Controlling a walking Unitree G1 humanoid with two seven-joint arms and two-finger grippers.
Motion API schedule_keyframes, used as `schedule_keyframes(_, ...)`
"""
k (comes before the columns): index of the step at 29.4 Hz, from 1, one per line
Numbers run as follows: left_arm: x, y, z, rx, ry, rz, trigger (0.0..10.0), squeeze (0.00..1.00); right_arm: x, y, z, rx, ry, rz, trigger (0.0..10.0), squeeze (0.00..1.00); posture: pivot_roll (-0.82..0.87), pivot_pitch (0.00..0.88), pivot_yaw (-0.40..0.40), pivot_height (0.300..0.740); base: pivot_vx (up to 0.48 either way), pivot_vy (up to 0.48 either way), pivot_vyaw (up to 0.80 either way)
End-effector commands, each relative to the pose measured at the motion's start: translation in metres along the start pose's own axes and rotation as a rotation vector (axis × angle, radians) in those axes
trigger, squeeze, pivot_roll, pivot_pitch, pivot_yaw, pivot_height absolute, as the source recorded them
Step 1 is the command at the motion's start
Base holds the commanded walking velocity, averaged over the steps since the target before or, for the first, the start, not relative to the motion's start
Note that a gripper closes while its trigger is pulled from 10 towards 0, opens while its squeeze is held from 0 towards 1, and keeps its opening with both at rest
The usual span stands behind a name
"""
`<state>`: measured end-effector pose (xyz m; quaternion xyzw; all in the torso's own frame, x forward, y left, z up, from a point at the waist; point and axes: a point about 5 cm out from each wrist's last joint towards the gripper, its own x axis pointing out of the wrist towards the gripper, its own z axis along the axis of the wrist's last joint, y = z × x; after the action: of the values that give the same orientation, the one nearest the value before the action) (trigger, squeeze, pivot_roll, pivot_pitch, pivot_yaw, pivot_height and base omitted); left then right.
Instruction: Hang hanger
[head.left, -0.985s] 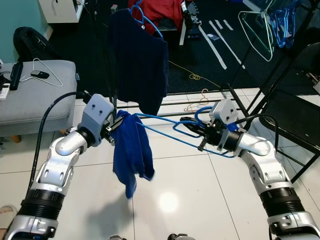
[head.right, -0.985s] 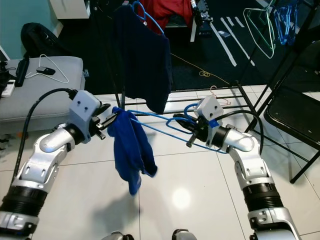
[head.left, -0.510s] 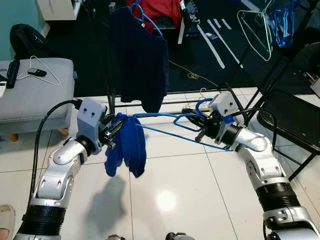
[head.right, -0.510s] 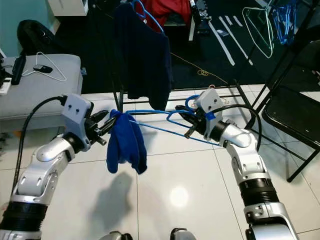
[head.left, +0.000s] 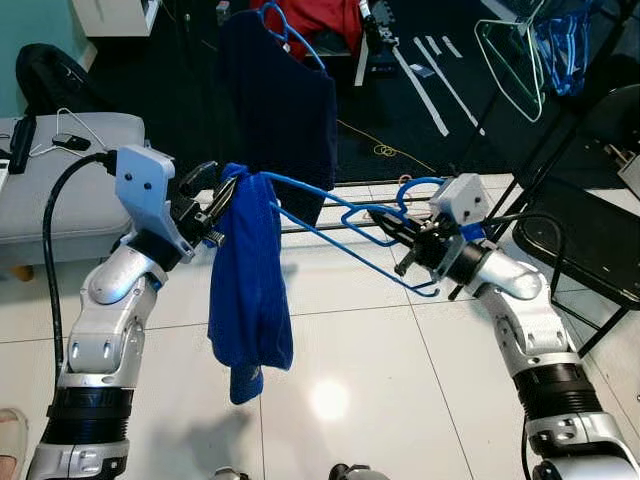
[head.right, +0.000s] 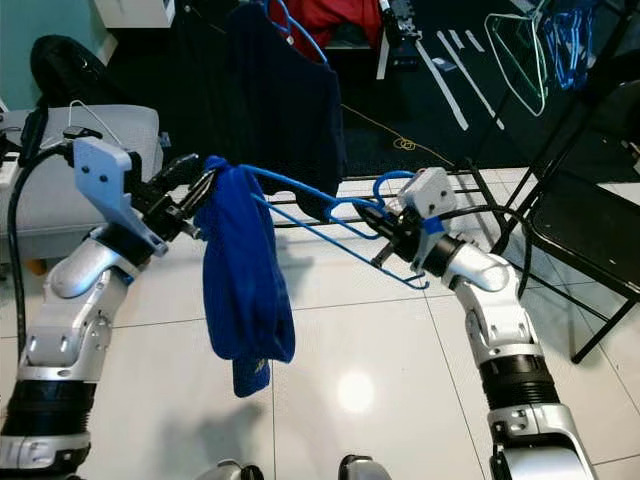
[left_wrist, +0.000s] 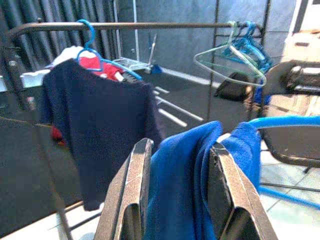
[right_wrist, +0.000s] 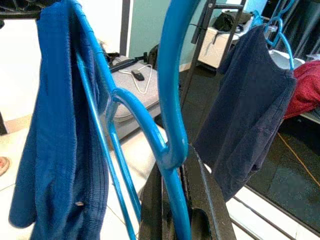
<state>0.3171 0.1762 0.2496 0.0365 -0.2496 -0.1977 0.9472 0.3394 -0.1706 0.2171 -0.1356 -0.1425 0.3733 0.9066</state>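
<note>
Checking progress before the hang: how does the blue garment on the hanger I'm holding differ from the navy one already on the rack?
The blue garment is bright blue, bunched at one end of the blue hanger, carried between the left gripper and right gripper. The navy garment is darker, spread across its own hanger, hanging from the rack. Both hangers are blue.

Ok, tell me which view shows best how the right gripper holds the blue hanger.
Right wrist view: the blue hanger neck sits clamped between the right gripper fingers. The eye views show the grip small and far off. The left wrist view shows just a stretch of the hanger's wire.
</note>
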Motion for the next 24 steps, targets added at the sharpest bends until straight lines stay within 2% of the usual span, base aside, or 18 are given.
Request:
schedule_keyframes(1, 0.005, -0.003, 0.019, 0.008, -0.095, -0.028, 10.0, 0.0, -0.005, -0.001, 0.0, 0.0, -0.003, -0.008, 0.0, 0.0, -0.07, 0.208, -0.06, 0.74, 0.0, 0.0, 0.0)
schedule_keyframes(12, 0.003, 0.004, 0.018, 0.028, -0.107, -0.003, 10.0, 0.0, -0.007, -0.003, 0.0, 0.012, -0.009, -0.023, 0.0, 0.0, -0.07, 0.208, -0.06, 0.74, 0.0, 0.0, 0.0)
schedule_keyframes(13, 0.003, 0.005, 0.017, 0.025, -0.106, -0.002, 0.0, 0.0, -0.006, -0.004, 0.0, 0.012, -0.011, -0.025, 0.0, 0.0, -0.07, 0.215, -0.064, 0.74, 0.0, 0.0, 0.0)
schedule_keyframes(19, 0.001, 0.006, 0.015, 0.018, -0.1, -0.001, 0.0, 0.0, -0.006, -0.005, 0.001, 0.013, -0.016, -0.03, 0.0, 0.0, -0.07, 0.217, -0.065, 0.74, 0.0, 0.0, 0.0)
schedule_keyframes(20, 0.0, 0.008, 0.015, 0.029, -0.095, 0.024, 10.0, 0.0, -0.006, -0.005, 0.002, 0.013, -0.017, -0.032, 0.0, 0.0, -0.07, 0.217, -0.065, 0.74, 0.0, 0.0, 0.0)
schedule_keyframes(24, -0.002, 0.014, 0.013, 0.03, -0.064, 0.1, 10.0, 0.0, -0.006, -0.007, 0.003, 0.003, -0.02, -0.05, 0.0, 0.0, -0.07, 0.219, -0.06, 0.74, 0.0, 0.0, 0.0)
